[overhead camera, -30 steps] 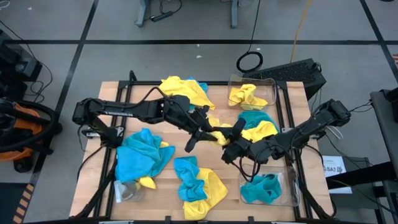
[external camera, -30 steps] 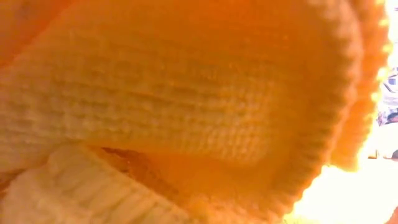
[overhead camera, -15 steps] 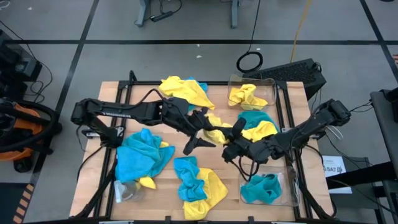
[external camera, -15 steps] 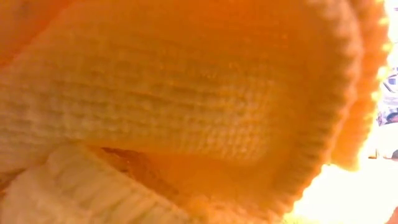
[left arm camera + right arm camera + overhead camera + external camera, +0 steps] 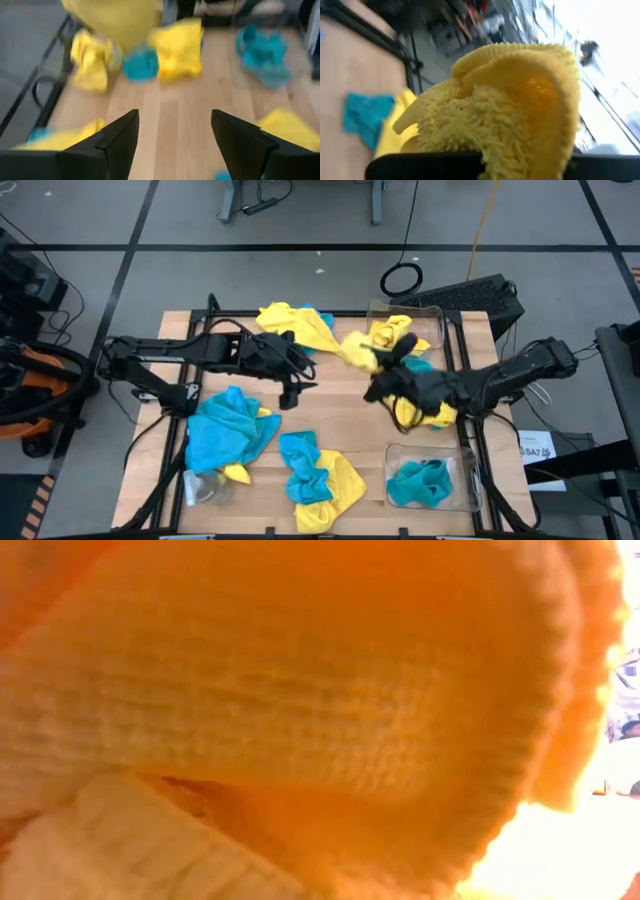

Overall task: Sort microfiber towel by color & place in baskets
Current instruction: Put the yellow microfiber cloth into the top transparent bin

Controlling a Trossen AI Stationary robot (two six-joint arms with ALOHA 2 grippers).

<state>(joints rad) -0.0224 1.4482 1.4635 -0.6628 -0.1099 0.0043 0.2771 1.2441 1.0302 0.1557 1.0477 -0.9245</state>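
Yellow towel in my right gripper, near the far basket

My right gripper (image 5: 378,370) is clenched on a yellow towel (image 5: 358,349) just beside the far basket (image 5: 432,313), which holds one yellow cloth (image 5: 390,332). The near basket (image 5: 466,498) holds a turquoise cloth (image 5: 420,482). My left gripper (image 5: 294,387) hangs released over bare table (image 5: 340,420).

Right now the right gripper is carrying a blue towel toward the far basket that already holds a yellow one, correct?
Not quite: the towel in the right gripper is yellow, not blue, as the right wrist view shows up close. The rest holds: the far basket already contains a yellow towel.
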